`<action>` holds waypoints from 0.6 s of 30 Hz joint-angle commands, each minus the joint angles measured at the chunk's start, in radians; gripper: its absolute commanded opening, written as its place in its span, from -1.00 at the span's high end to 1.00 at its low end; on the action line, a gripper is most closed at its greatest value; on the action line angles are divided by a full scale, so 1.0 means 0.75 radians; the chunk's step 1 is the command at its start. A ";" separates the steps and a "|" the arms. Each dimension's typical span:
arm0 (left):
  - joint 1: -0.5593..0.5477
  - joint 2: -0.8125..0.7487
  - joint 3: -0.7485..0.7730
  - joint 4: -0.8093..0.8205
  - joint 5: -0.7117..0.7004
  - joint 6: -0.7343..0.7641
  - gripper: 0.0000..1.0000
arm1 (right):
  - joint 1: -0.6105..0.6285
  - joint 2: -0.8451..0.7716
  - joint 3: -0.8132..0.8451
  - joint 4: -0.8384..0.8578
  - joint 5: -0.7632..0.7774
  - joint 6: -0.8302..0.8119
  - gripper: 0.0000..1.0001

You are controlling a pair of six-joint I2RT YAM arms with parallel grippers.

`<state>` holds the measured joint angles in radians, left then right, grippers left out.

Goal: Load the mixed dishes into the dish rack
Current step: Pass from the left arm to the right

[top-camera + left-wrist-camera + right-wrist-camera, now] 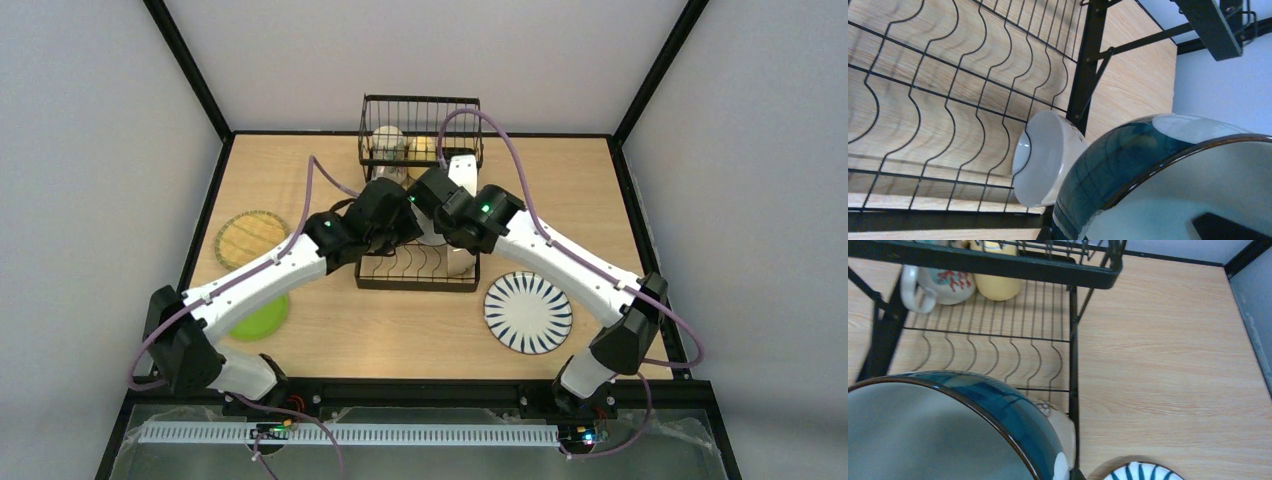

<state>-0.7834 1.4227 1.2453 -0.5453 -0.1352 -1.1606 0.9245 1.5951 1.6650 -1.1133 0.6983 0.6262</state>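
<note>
Wooden table is topped mid-frame by the dish rack. The blue-white bowl is pinched by the left fingers; the right fingers' state cannot be told.

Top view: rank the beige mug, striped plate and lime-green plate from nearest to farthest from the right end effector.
1. Beige mug, in the basket just beyond the right end effector.
2. Striped plate, on the table, right side.
3. Lime-green plate, left side, partly under the left arm.
</note>
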 commanded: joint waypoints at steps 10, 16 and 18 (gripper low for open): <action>-0.007 -0.126 0.072 0.015 -0.071 -0.275 0.97 | 0.021 -0.068 -0.123 -0.005 0.133 0.043 1.00; -0.005 -0.138 0.016 -0.016 0.007 -0.250 0.48 | 0.022 -0.138 -0.155 0.074 0.209 -0.009 1.00; -0.005 -0.150 -0.029 -0.013 0.035 -0.259 0.38 | 0.022 -0.145 -0.158 0.095 0.219 -0.028 1.00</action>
<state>-0.8074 1.3708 1.2438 -0.5987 -0.1120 -1.2987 0.9375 1.5383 1.5627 -1.0328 0.7647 0.6113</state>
